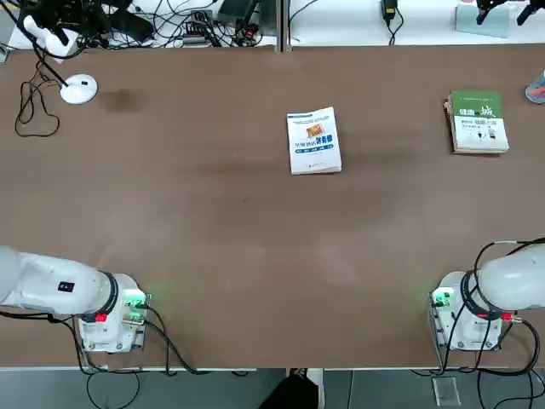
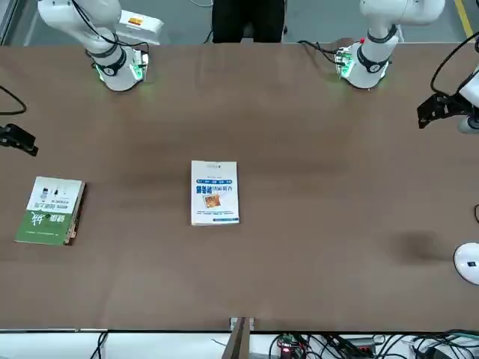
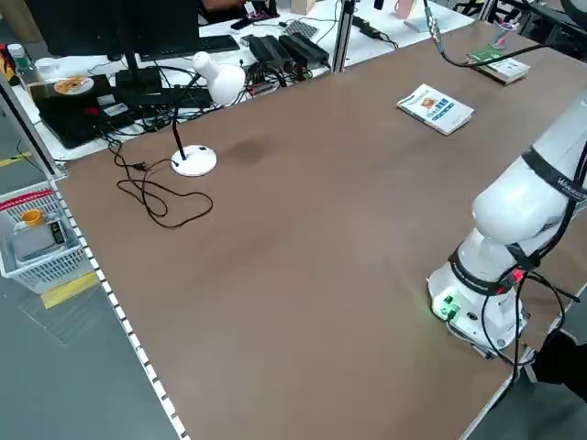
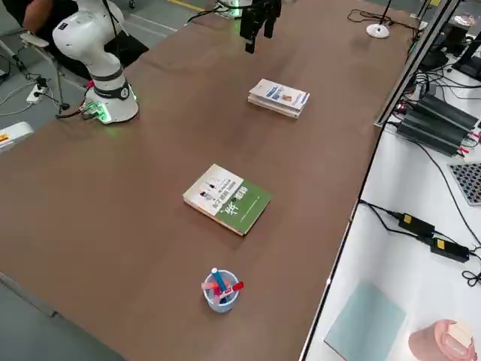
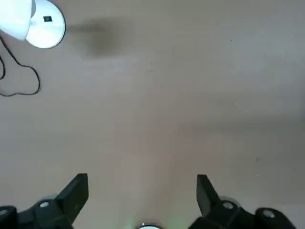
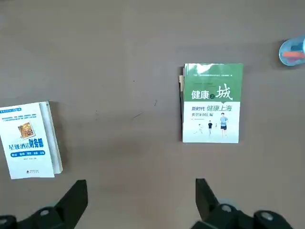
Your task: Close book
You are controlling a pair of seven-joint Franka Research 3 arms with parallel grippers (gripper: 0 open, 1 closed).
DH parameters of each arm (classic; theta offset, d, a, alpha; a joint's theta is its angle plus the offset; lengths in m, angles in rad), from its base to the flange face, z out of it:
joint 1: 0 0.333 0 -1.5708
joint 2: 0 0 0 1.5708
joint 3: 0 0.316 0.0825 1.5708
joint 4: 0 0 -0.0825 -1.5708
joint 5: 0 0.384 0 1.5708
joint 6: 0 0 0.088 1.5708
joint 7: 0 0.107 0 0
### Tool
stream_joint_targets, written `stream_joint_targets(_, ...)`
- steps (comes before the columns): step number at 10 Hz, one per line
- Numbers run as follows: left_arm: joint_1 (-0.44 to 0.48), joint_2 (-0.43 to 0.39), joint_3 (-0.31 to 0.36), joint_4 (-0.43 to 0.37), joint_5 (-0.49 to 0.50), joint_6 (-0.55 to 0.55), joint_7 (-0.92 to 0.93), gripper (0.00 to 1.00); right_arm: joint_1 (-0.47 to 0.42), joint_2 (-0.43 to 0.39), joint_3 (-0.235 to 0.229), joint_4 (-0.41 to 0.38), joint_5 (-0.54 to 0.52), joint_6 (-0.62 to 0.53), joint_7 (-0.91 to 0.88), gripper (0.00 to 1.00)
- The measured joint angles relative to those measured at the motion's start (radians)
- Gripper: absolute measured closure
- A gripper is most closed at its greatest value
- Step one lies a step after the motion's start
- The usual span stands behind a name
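The white-and-blue book [image 6: 31,140] lay closed and flat on the brown table [image 1: 213,239], below the right gripper [image 6: 141,200] and off to one side. That gripper hung high, jaws spread wide, holding nothing. The green-and-white book [image 6: 211,102] lay directly beneath. The left gripper [image 5: 142,198] was likewise wide open and empty over bare table, near a white lamp base [image 5: 46,29].
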Motion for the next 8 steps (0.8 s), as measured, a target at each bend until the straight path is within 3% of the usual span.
stream_joint_targets(8,0.055,0.0,0.002,0.002,-0.042,0.005,0.071,0.0,0.003,-0.002,0.005,-0.003,0.0,0.013,0.003,0.0)
